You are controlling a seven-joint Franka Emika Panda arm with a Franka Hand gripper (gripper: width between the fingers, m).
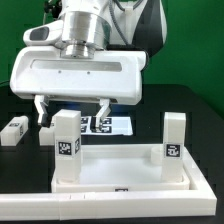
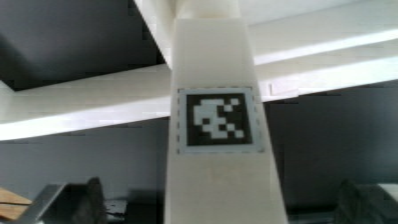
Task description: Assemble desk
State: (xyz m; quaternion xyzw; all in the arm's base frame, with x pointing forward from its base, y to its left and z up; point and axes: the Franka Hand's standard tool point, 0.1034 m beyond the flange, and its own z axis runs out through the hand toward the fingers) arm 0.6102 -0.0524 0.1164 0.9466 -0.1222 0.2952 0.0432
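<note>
So here's what we've got: the desk panel (image 1: 130, 184) lies flat on the black counter (image 1: 25, 175), rim side up, on the side of the counter nearest the exterior camera. Two legs stand upright on it, one at each end. The left-side leg (image 1: 67, 135) is at the end on the exterior view's left, and the right-side leg (image 1: 174, 135) is at the near corner on the exterior view's right. Both have their tags facing the camera. The end effector (image 1: 71, 118) hangs right over the left-side leg with its jaws spread wide open and nothing gripped. The top of that leg sits between the two fingers (image 1: 40, 110), and we see a clear gap on both sides, so they aren't touching it. The wrist view backs that up. The leg runs straight up the middle of the shot with its black-and-white tag (image 2: 221, 120) dead centre, and the dark fingertips sit well off to either side. We can't tell how deep either leg sits in its socket. A loose leg (image 1: 14, 130) lies on its side on the counter, out toward the edge on the exterior view's left and well apart from the panel. The marker board (image 1: 118, 124) lies flat behind the panel, under the end effector's body.
</note>
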